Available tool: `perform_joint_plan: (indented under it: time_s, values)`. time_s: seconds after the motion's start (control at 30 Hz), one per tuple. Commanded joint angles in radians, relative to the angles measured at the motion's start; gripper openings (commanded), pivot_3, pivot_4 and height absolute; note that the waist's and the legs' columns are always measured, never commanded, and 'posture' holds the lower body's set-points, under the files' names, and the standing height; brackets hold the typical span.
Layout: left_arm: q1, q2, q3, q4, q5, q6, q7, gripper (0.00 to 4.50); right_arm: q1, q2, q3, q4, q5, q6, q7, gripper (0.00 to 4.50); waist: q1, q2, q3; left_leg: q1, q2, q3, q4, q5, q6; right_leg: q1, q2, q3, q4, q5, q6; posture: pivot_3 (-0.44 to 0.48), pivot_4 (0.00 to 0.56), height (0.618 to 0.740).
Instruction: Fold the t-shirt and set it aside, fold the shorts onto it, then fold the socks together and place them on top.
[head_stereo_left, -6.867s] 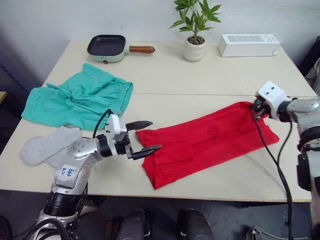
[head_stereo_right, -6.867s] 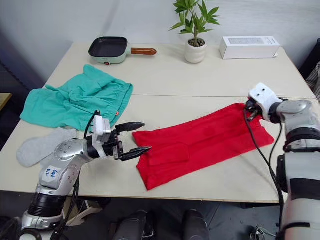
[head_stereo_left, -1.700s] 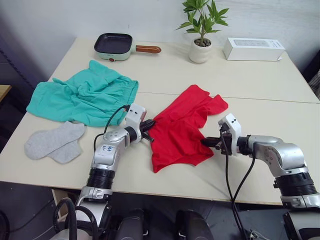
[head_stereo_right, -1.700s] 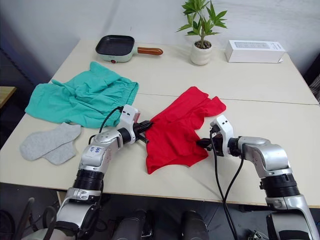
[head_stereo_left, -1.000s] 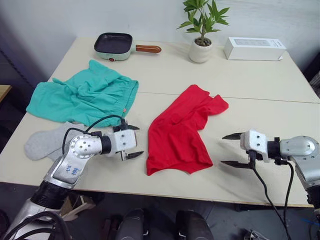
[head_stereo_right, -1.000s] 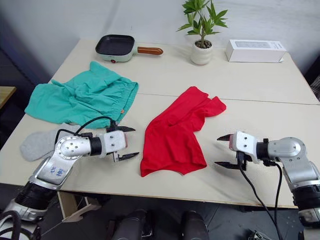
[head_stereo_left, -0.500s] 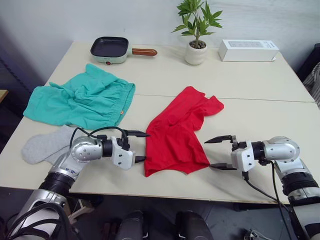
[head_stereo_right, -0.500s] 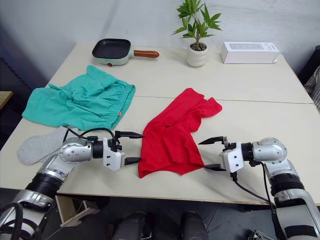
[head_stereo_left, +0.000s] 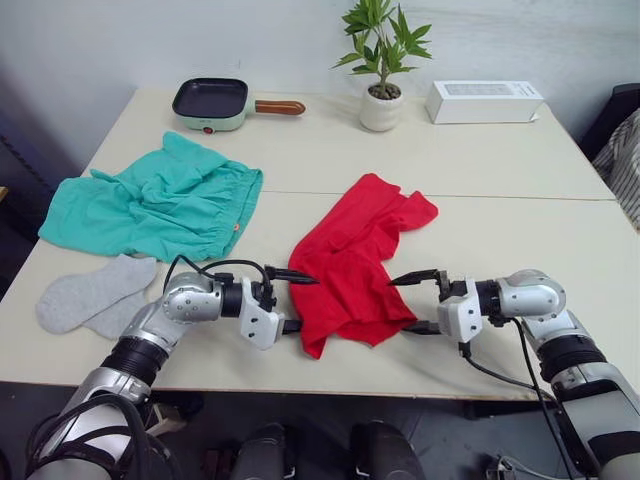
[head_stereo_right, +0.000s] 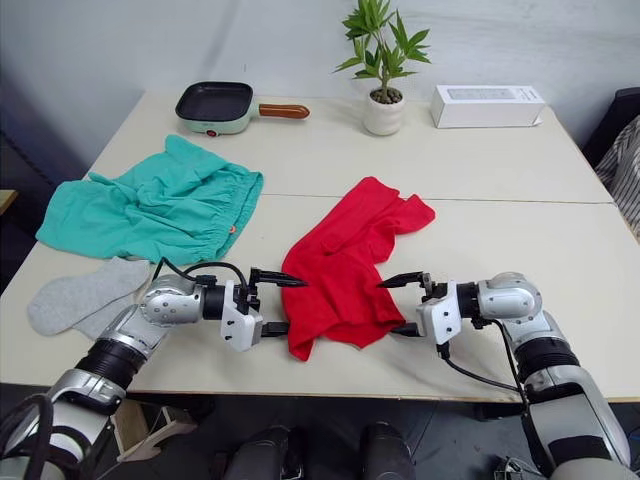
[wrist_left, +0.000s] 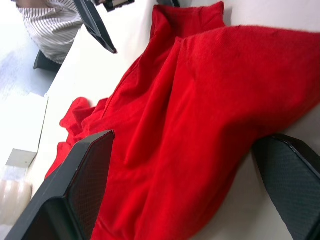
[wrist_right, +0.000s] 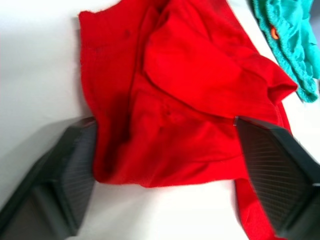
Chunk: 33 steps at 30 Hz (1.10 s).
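One t-shirt (head_stereo_left: 352, 263), bright red and loosely bunched into a half-folded heap, is seen lying near the front middle of the table (head_stereo_left: 500, 150), with one end reaching back toward the table's centre. It is flanked by two grippers, one at each side of its near end. The left gripper (head_stereo_left: 298, 302) is held with its two black fingers spread wide, one above and one below the near left edge of the red cloth; in the left wrist view the fabric is seen lying between the two pads (wrist_left: 87, 170). The right gripper (head_stereo_left: 415, 303) is likewise spread wide at the shirt's near right edge, and in the right wrist view the cloth is framed between its two fingers (wrist_right: 275, 175); nothing is gripped by either. One pair of teal shorts (head_stereo_left: 150, 200) is spread, rumpled, on the left part of the table, well apart from the shirt. Two light grey socks (head_stereo_left: 90, 296) are laid overlapping near the front left edge, just in front of the shorts. Along the far edge three other things are counted: one small pan (head_stereo_left: 212, 100) with a brown handle, one potted plant (head_stereo_left: 381, 60) and one white box (head_stereo_left: 484, 101).
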Motion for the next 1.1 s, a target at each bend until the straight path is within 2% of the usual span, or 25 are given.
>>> perform_joint_plan:
  time_s: [0.03,0.2,0.27,0.37,0.53,0.77,0.8,0.93,1.03,1.1]
  values:
    - [-0.002,-0.009,-0.025,0.026,0.026,-0.016,-0.010,4.50,0.003,-0.005,0.034,0.076,-0.093,0.032,-0.035,3.32,0.000,0.000,0.000,0.001,0.000,0.000,0.000,-0.002,-0.003,0.001,0.000,0.000,0.000,0.000,0.000,0.000,0.150,0.740]
    - [-0.012,-0.020,-0.034,0.046,0.045,-0.023,-0.005,4.50,-0.003,-0.008,0.053,0.091,-0.126,0.049,-0.070,1.58,0.001,0.000,0.000,0.001,0.000,-0.001,0.000,-0.002,-0.004,0.001,0.000,0.000,0.000,0.000,-0.001,0.000,0.150,0.740]
    - [-0.014,-0.026,-0.037,0.050,0.051,-0.022,-0.004,4.50,-0.005,-0.006,0.060,0.096,-0.134,0.049,-0.082,1.03,0.003,0.000,0.000,0.001,0.000,-0.001,0.000,-0.002,-0.004,0.001,0.000,0.000,0.000,0.000,-0.001,0.000,0.150,0.740]
    - [-0.029,-0.048,-0.044,0.051,0.056,-0.001,-0.005,3.93,-0.004,-0.005,0.070,0.090,-0.131,0.060,-0.083,0.08,0.006,0.000,-0.001,0.001,0.000,-0.001,0.000,-0.002,-0.004,0.002,-0.001,0.000,0.000,0.000,-0.001,0.000,0.150,0.740]
    - [-0.062,-0.083,-0.047,0.045,0.064,0.023,0.001,2.35,0.013,-0.023,0.067,0.023,-0.090,0.111,-0.056,0.00,0.008,0.000,-0.001,0.001,0.000,-0.001,0.001,-0.002,-0.004,0.002,-0.001,0.000,0.000,0.001,-0.001,0.000,0.150,0.740]
    - [-0.025,-0.057,-0.049,0.006,0.019,0.029,-0.035,0.18,0.093,-0.105,0.047,-0.181,-0.014,0.268,0.005,0.00,0.011,0.001,0.000,-0.004,0.000,-0.001,0.000,-0.001,0.000,-0.004,-0.001,-0.001,0.000,0.000,-0.001,0.000,0.150,0.740]
    - [-0.015,-0.051,-0.048,-0.004,0.004,0.037,-0.044,0.02,0.106,-0.119,0.045,-0.214,-0.004,0.296,0.013,0.00,0.011,0.001,0.000,-0.004,0.000,-0.001,0.000,-0.001,0.000,-0.004,-0.001,-0.001,0.000,0.000,-0.001,0.000,0.150,0.740]
    - [0.067,-0.008,-0.027,-0.140,-0.181,0.190,-0.143,0.02,0.173,-0.197,0.031,-0.387,0.047,0.434,0.057,0.00,0.010,0.002,0.001,-0.005,0.000,-0.001,0.000,-0.004,0.002,-0.004,-0.001,-0.001,-0.002,0.000,-0.001,0.000,0.150,0.740]
    - [0.143,0.057,-0.013,-0.311,-0.338,0.332,-0.243,0.02,0.248,-0.294,0.013,-0.581,0.121,0.643,0.118,0.00,0.011,0.005,0.003,-0.008,0.000,-0.002,0.000,-0.004,0.002,-0.006,-0.001,-0.001,-0.004,0.000,-0.002,0.000,0.150,0.740]
    - [0.185,0.097,-0.001,-0.398,-0.377,0.397,-0.278,0.02,0.308,-0.374,0.001,-0.709,0.164,0.770,0.161,0.00,0.014,0.010,0.005,-0.012,0.000,-0.004,0.002,-0.004,0.002,-0.008,-0.001,-0.003,-0.004,0.000,-0.002,0.000,0.150,0.740]
